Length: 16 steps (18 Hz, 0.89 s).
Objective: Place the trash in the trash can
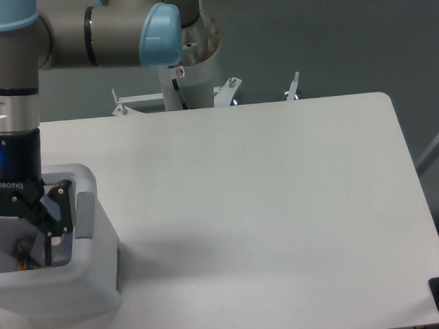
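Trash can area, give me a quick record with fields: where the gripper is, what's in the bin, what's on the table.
gripper position: black two-finger gripper lowered inside the large white boxy plastic trash can
gripper state: open, partly cut off by the frame edge
held object: none visible
bin contents: a small colourful item glimpsed inside
white table: no loose trash visible
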Motion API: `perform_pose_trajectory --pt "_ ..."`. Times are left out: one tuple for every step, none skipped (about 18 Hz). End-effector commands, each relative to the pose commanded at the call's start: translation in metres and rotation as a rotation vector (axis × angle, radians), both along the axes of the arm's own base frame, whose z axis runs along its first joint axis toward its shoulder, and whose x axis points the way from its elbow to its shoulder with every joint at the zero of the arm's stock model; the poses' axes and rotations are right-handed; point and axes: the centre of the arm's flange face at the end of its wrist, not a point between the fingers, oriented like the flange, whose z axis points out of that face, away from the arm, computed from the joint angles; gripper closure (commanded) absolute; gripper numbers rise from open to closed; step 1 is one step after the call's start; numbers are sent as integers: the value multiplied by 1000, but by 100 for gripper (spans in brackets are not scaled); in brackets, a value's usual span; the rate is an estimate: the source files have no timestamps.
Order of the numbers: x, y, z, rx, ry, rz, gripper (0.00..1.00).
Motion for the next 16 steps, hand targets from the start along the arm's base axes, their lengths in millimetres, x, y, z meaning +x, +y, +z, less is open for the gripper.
perform_pose_trajectory --pt "-13 -4 -2 -10 13 22 0" --pt "-35 -15 4 -12 36 63 0" --pt "-57 -26 7 -20 58 105 0" --pt "-77 -34 9 -30 81 136 0" --pt "-95 -40 8 -45 102 162 0" --pt "-115 -48 4 -67 127 184 0" --pt "-132 -55 2 -97 160 196 0" --pt "-150 -64 -1 -138 204 209 0" --pt "-166 -73 -7 -190 252 212 0" --pt "-179 -82 -17 -256 303 205 0" --pt "-189 -90 -25 -326 358 193 0" --pt "-199 -100 -39 -408 402 191 0" --pt "-208 -112 -59 -500 427 180 0" --pt "-209 -122 -77 -578 447 150 0" --pt "-207 -135 -80 -637 474 116 0" --pt "-209 -151 -83 -694 485 65 0"
